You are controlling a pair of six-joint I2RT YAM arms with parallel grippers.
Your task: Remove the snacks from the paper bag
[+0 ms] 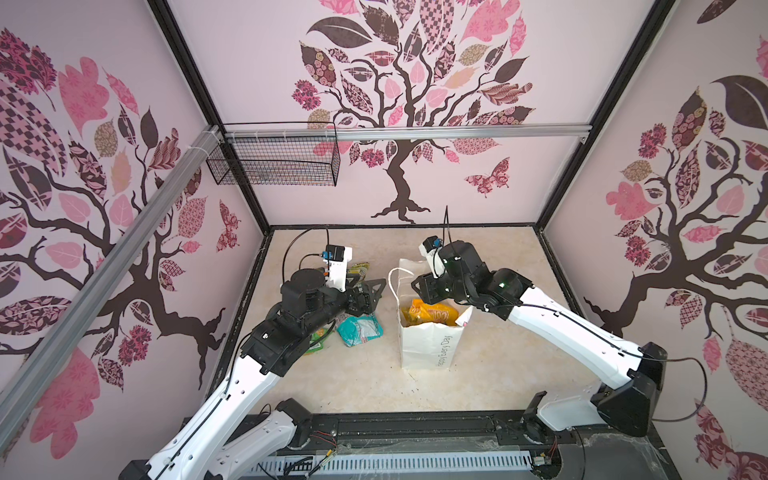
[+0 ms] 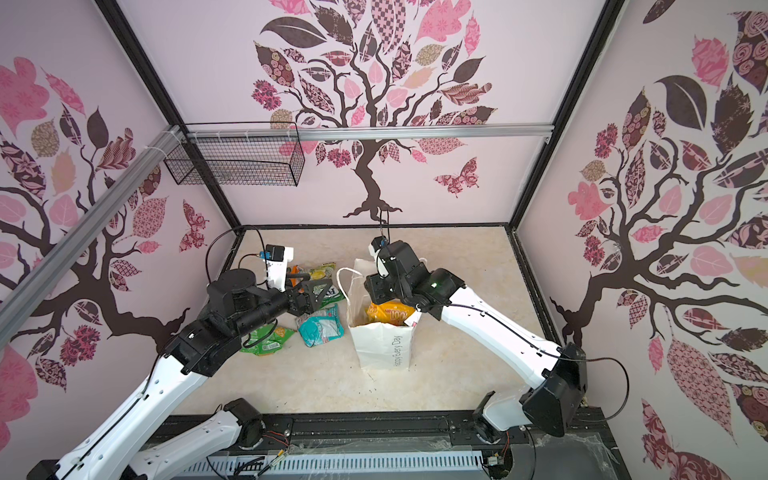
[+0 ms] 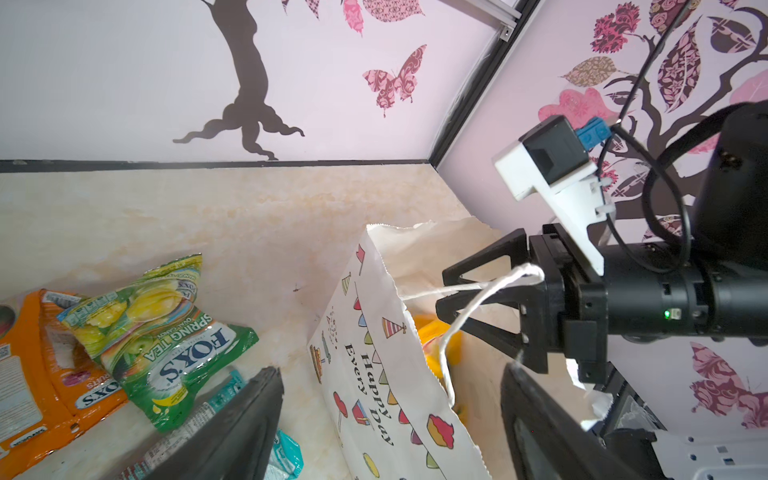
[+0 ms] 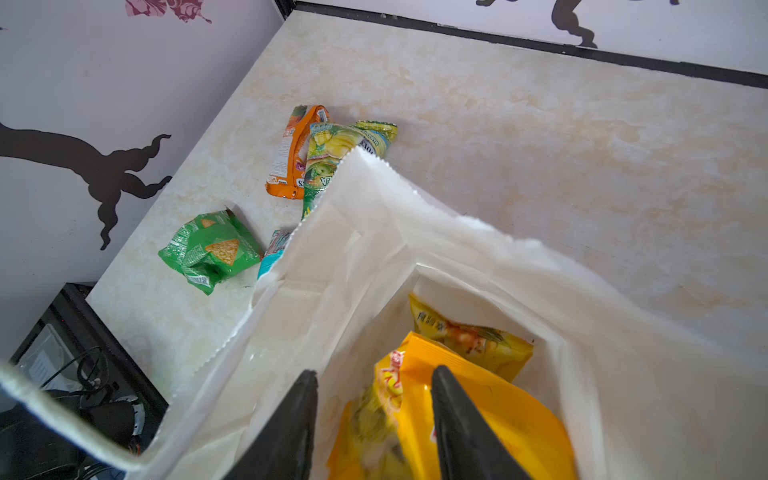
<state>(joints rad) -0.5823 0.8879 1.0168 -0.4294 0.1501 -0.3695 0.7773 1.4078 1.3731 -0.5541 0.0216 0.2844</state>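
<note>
Jaws apart, your right gripper (image 4: 374, 370) hangs in the paper bag (image 4: 353, 257), the yellow packet (image 4: 490, 399) standing on end directly beneath it.

Upright white paper bag (image 1: 430, 345) holds yellow snacks (image 1: 432, 311) (other packets (image 1: 359, 328) lie beside).

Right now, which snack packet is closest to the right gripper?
The orange-yellow packet topmost in the paper bag, under the right gripper; a second yellow one lies deeper, the rest outside.
</note>
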